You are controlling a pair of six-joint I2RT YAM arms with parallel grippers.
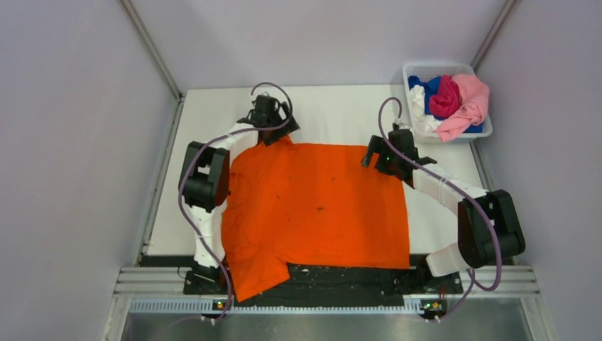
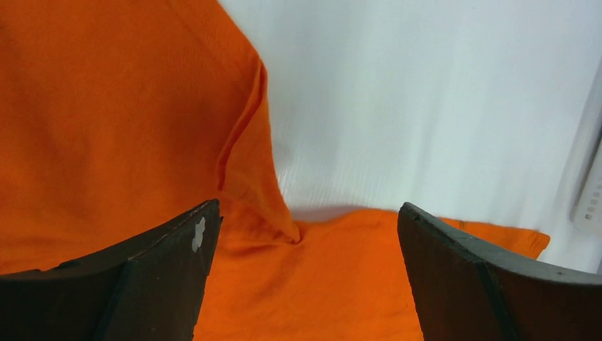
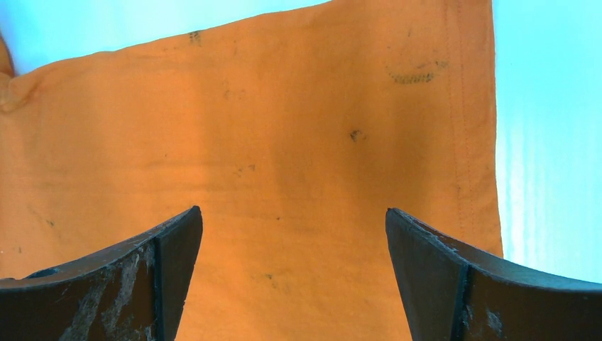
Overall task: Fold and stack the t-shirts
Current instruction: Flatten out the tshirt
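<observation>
The left gripper (image 2: 305,213) is hovering with its jaws spread wide and nothing between them. It is sitting just above the far-left corner of the orange t-shirt (image 1: 319,206), where the cloth is puckering up into a small ridge. I judge it is placed there to take that corner for a fold. The right gripper (image 3: 291,213) is likewise gaping open and empty, hanging over the shirt's far-right part, with the hemmed side edge showing close by one finger.

The shirt is lying spread across the middle of the table (image 1: 341,106), mostly flat, with one sleeve at the near left drooping past the near edge onto the black base rail. White tabletop is showing beyond the far edge and along both sides, so a fold toward the near side or across the middle is looking unobstructed.

The white bin (image 1: 440,66) is sitting at the far-right corner, near the right gripper. It is holding the pink, magenta, blue and white shirts (image 1: 454,103) in a heap, not yet folded.
</observation>
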